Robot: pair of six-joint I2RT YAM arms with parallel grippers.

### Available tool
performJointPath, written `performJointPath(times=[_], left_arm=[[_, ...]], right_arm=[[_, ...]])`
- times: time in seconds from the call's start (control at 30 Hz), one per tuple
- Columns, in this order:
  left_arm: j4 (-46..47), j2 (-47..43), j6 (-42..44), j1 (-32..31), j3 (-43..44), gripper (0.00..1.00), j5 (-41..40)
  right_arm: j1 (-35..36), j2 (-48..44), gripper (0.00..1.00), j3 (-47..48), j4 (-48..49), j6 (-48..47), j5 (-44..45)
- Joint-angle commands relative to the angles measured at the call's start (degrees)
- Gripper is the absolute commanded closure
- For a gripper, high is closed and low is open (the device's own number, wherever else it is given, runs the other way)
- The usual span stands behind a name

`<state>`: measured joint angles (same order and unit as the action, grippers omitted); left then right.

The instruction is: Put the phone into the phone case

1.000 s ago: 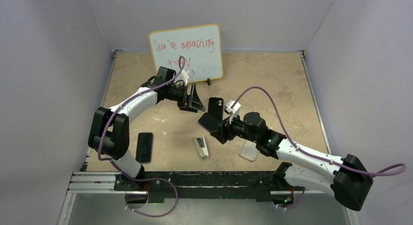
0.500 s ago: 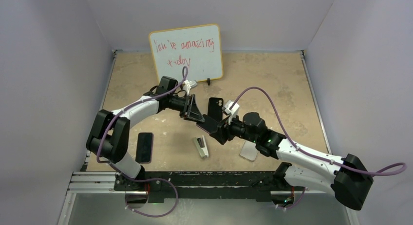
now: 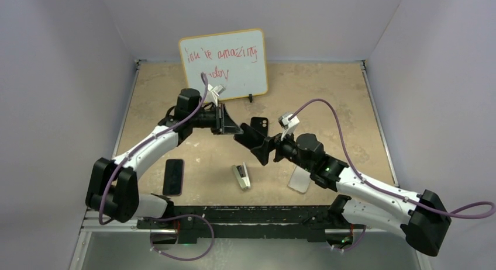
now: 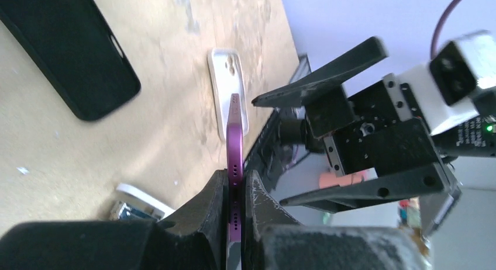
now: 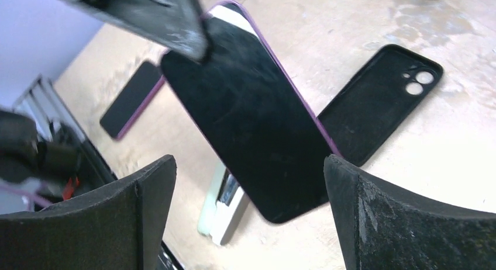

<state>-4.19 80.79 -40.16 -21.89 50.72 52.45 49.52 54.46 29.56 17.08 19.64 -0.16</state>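
Left pincer (image 4: 235,182) pinching purple phone (image 5: 245,118) by end, mid-air at frame centre. Right pincer (image 5: 250,165) standing spread, facing it. Translucent phone case (image 3: 299,180) lying lower right on desk (image 3: 327,100). Risk: narrow grip slipping at handover, phone dropping.

phone (image 5: 245,124): front is glossy black glass, smudgy w/ fine scratches; purple rim has a satin, metal-ish sheen. black case (image 5: 380,100) looks matt, soft, rubbery imo. phone case (image 4: 229,77) = milky whitish plastic, smooth, slight shine. right gripper (image 5: 248,170) is matt black plastic w/ a grainy, rough face; left gripper (image 4: 235,179) same black plastic, bit smoother. table (image 3: 327,100) is tan board, mottled & rough, no gloss. whiteboard (image 3: 234,62) glossy white, pale wood-look frame. stapler (image 3: 241,176): pale green and white, prob plastic, too small to tell more.
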Motion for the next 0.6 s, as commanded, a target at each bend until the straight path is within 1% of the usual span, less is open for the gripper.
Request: performJointPath(times=[0.0, 0.07, 0.13, 0.2, 0.3, 0.37, 0.4, 0.47, 0.5, 0.57], left_arm=[[10.3, -8.1, -6.5, 1.2, -1.0, 1.00, -11.2], [14.4, -10.6, -10.9, 1.3, -3.3, 1.00, -16.8], [20.4, -12.9, -15.8, 1.3, -6.6, 1.00, -21.5], [26.7, -15.0, -21.0, 1.3, -9.9, 1.00, -25.0], [32.4, -17.3, -27.5, 1.3, -13.7, 1.00, -30.0], [35.7, -18.2, -31.0, 1.2, -15.6, 1.00, -31.3], [36.9, -18.6, -32.1, 1.2, -16.2, 1.00, -31.5], [38.5, -19.4, -33.7, 1.2, -17.1, 1.00, -31.4], [39.1, -19.9, -34.4, 1.2, -17.7, 1.00, -31.4], [40.7, -21.0, -36.5, 1.1, -19.3, 1.00, -32.4]], right_arm=[[-0.1, 1.3, 0.08, 5.8, -5.3, 14.8, 12.8], [-0.2, 3.3, 0.14, 7.0, -8.1, 21.6, 12.6], [-0.3, 4.6, 0.19, 7.2, -7.4, 29.0, 10.3], [-0.3, 4.9, 0.22, 5.6, -3.3, 36.2, 7.9], [-0.3, 4.1, 0.24, 0.5, 9.3, 45.2, 6.3], [-0.3, 4.1, 0.27, -2.1, 18.7, 47.8, 7.2], [-0.3, 4.5, 0.29, -2.4, 21.7, 48.6, 7.4], [-0.3, 6.0, 0.30, -1.1, 24.8, 49.1, 8.6], [-0.3, 7.2, 0.29, 0.2, 25.6, 49.3, 9.8], [-0.3, 10.2, 0.29, 2.9, 26.2, 50.8, 9.5]])
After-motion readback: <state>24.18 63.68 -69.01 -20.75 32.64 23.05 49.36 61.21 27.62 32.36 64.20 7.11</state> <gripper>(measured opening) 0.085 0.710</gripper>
